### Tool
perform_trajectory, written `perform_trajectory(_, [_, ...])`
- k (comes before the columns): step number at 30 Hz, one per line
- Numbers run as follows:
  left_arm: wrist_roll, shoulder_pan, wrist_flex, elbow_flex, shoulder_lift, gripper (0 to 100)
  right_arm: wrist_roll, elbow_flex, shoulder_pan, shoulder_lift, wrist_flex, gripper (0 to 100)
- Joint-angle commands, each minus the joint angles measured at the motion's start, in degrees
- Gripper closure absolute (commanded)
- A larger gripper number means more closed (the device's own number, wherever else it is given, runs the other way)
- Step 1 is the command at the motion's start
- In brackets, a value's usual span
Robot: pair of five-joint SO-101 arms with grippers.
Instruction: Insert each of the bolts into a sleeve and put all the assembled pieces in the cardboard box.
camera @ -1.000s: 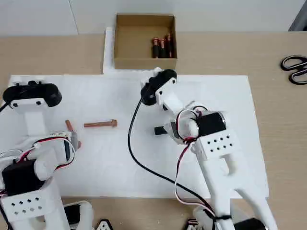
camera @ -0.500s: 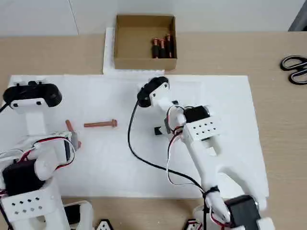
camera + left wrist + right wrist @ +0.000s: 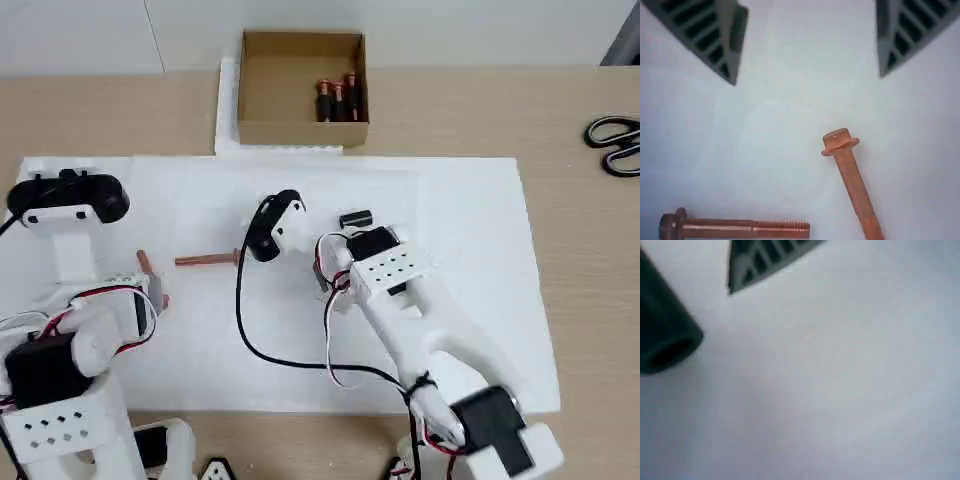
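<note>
Two copper bolts lie on the white mat: a crosswise one (image 3: 208,259) (image 3: 735,227) and a tilted one (image 3: 145,263) (image 3: 850,185). My left gripper (image 3: 807,75) hovers open above them, holding nothing. A black sleeve (image 3: 355,218) lies on the mat just behind my right arm (image 3: 385,270), which stretches toward the crosswise bolt's head. In the right wrist view a black sleeve (image 3: 665,342) lies close by with its hole showing. One finger (image 3: 770,257) stands apart from it, with bare mat around. Three assembled pieces (image 3: 338,98) rest in the cardboard box (image 3: 262,95).
The white mat (image 3: 460,190) covers most of the table between the arms. Scissors (image 3: 615,140) lie at the far right on the wooden tabletop. A black cable (image 3: 250,330) loops over the mat from the right arm's wrist.
My right arm has swung left across the mat toward the crosswise bolt, uncovering the sleeve behind it. The left arm and both bolts have stayed put.
</note>
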Motion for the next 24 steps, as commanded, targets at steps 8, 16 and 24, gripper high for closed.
perform_trajectory(8, [0.44, -0.09, -1.05, -0.22, -0.7, 83, 0.62, -11.69, 0.48, 15.43, -1.19, 77.5])
perform_trajectory(16, [0.44, -0.09, -1.05, -0.22, -0.7, 83, 0.35, -15.47, 2.24, 19.56, 2.24, 86.3])
perform_trajectory(24, [0.44, -0.09, -1.05, -0.22, -0.7, 83, -5.36, -22.86, 7.25, 19.56, 7.25, 99.1])
